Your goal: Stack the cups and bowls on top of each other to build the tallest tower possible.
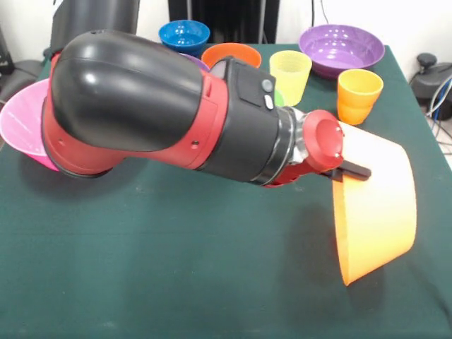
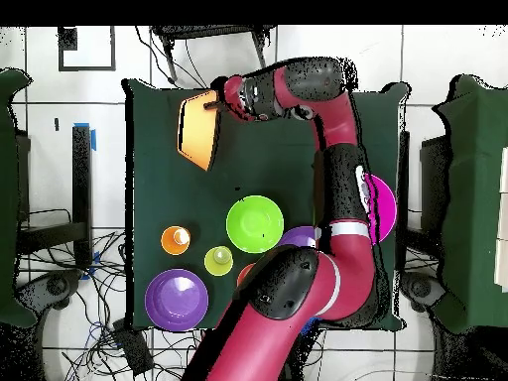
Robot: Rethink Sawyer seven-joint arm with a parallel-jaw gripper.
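Observation:
My gripper [image 1: 351, 171] is shut on the rim of the large orange bowl [image 1: 378, 212] and holds it tipped on its side over the table's right part. In the overhead view the gripper [image 2: 213, 102] and this bowl [image 2: 196, 131] are near the table's top left. The bowls and cups stand apart; no pile shows. The yellow cup [image 1: 290, 74], orange cup [image 1: 359, 95], a purple bowl [image 1: 342, 48], red-orange bowl [image 1: 232, 53] and blue bowl [image 1: 183, 35] stand at the back. The pink bowl [image 1: 25, 123] is at the left. The lime green bowl [image 2: 254, 223] shows overhead. The red cup is hidden.
My arm [image 1: 141, 106] spans the table's middle and hides the second purple bowl [image 2: 298, 236] in part. Cables [image 2: 109, 298] lie on the floor beside the table. The green table [image 1: 176, 268] has bare room at the front.

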